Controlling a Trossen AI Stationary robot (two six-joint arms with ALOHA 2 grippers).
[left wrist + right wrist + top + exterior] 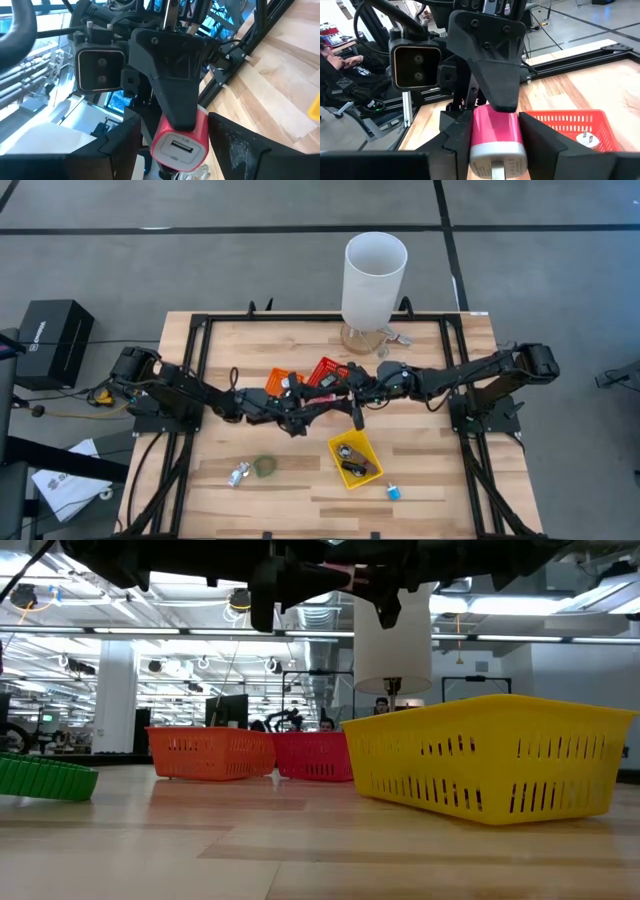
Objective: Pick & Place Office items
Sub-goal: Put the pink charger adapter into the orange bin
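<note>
Mid-air handoff over the middle of the table. The right gripper [495, 150] is clamped on the red block [496, 127], a small charger-type piece sitting between its fingers [457, 135] with one end sticking out toward the wrist camera. The left gripper [174, 155] straddles the same block from the opposite side, nose to nose with the right. Can't tell whether it's actually bearing on it or just around it.

The orange basket [592, 116] sits below and just past the pair and already holds a white plug [584, 139]. The yellow basket [336, 446] is below, on the near side. The green ring [264, 467], silvery clip [238, 474] and blue block [392, 491] lie on the table, well clear of both grippers.

Risks as I see them:
- If the right lets go before the left has a firm squeeze, the block drops. Nothing sits directly under it, so it likely bounces on bare wood.
- If both clamp and either arm moves, they fight each other, and the block twists or pops out.
- The tips are very close, so small misalignment means finger-on-finger contact.
</note>
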